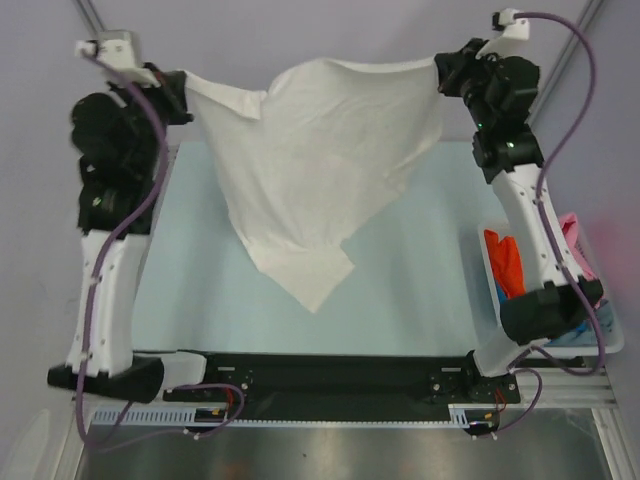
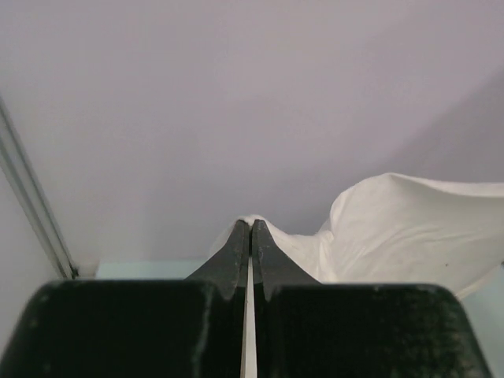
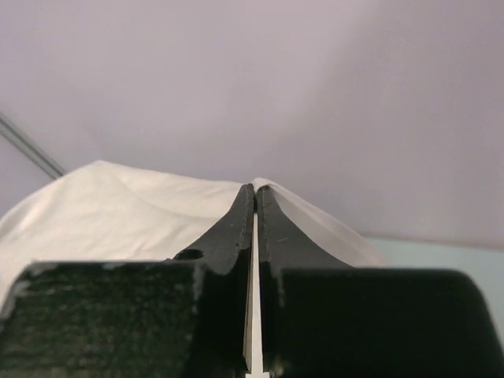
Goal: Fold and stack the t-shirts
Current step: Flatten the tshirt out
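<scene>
A plain white t-shirt (image 1: pixel 320 160) hangs in the air, stretched between both grippers above the pale blue table. My left gripper (image 1: pixel 185 95) is shut on its left top corner; in the left wrist view the cloth (image 2: pixel 409 228) bunches over the shut gripper (image 2: pixel 250 224). My right gripper (image 1: pixel 440 70) is shut on the right top corner; in the right wrist view the cloth (image 3: pixel 118 205) drapes over the shut gripper (image 3: pixel 255 189). The shirt's lower point (image 1: pixel 315 290) reaches down to the table. An orange shirt (image 1: pixel 505 262) and a pink shirt (image 1: pixel 575 235) lie in the bin at the right.
A pale plastic bin (image 1: pixel 612 340) stands at the table's right edge beside the right arm's base, holding the other shirts. The pale blue table top (image 1: pixel 200 290) spreads below the hanging shirt. A metal rail (image 1: pixel 340 400) runs along the near edge.
</scene>
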Tool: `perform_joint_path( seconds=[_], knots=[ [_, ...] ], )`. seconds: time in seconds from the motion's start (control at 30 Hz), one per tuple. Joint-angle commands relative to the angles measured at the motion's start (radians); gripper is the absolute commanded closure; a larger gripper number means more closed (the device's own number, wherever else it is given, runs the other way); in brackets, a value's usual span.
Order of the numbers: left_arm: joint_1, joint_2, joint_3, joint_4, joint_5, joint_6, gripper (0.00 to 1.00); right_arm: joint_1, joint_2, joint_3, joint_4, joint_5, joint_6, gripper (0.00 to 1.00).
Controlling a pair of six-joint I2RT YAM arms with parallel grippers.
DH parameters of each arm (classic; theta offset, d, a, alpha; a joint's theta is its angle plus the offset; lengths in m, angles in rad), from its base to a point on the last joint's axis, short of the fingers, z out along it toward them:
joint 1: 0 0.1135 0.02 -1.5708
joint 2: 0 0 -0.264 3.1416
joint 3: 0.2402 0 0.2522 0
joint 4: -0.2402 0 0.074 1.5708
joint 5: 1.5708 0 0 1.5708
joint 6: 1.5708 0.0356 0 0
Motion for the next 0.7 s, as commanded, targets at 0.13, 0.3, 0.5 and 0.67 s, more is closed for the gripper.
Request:
perform_joint_path(
  seconds=[0.13,0.3,0.5,0.67],
  knots=[
    [0.006,-0.276,0.212,-0.096,-0.038,0.097,1.0,0.043,-0.391,-0.098,0.029,-0.018,-0.082,1.0],
    [0.006,-0.38,0.307,-0.152,-0.027,0.139,1.0,0.055,-0.559,-0.184,0.04,-0.042,-0.083,1.0],
    [-0.005,-0.42,0.344,-0.127,-0.015,0.136,1.0,0.061,-0.615,-0.203,0.014,-0.067,-0.071,1.0],
    [-0.006,-0.336,0.291,-0.115,-0.01,0.148,1.0,0.063,-0.544,-0.225,0.026,-0.067,-0.059,1.0]
  ],
)
